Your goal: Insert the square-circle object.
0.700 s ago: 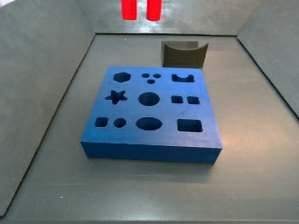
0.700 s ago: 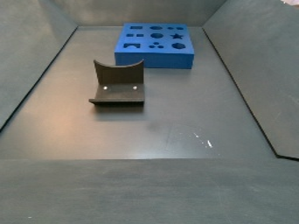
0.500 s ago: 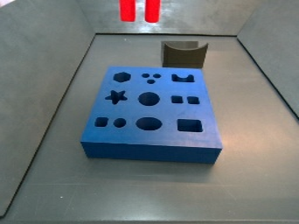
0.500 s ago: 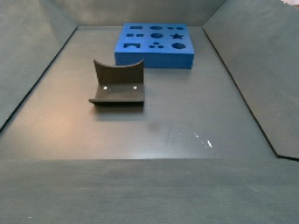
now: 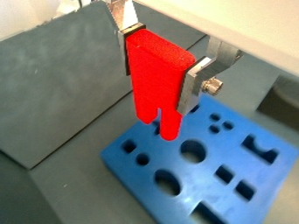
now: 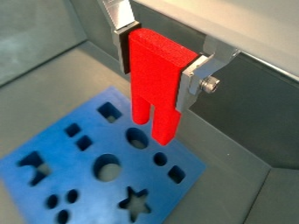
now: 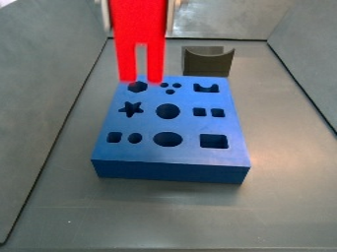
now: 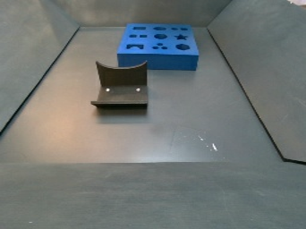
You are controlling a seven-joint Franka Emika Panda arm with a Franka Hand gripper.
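Here, in both wrist views, the jaws of the gripper (image 5: 160, 54) are clamped on the upper body of the bright red plastic square-circle object (image 5: 156, 83), prongs pointing down over the large blue slab with shaped holes (image 5: 211, 175), presumably for lining up. In a side view the square-circle object (image 7: 137, 37) hangs above the slab's far corner, clear of the counter (image 7: 290, 212); the dark grey block with a concave top (image 8: 121, 85) sits apart.

You won't find any readable text, label, brand or number here. The red piece (image 5: 156, 79) in the end effector (image 5: 163, 48), over the blue block (image 7: 168, 123), is plain.
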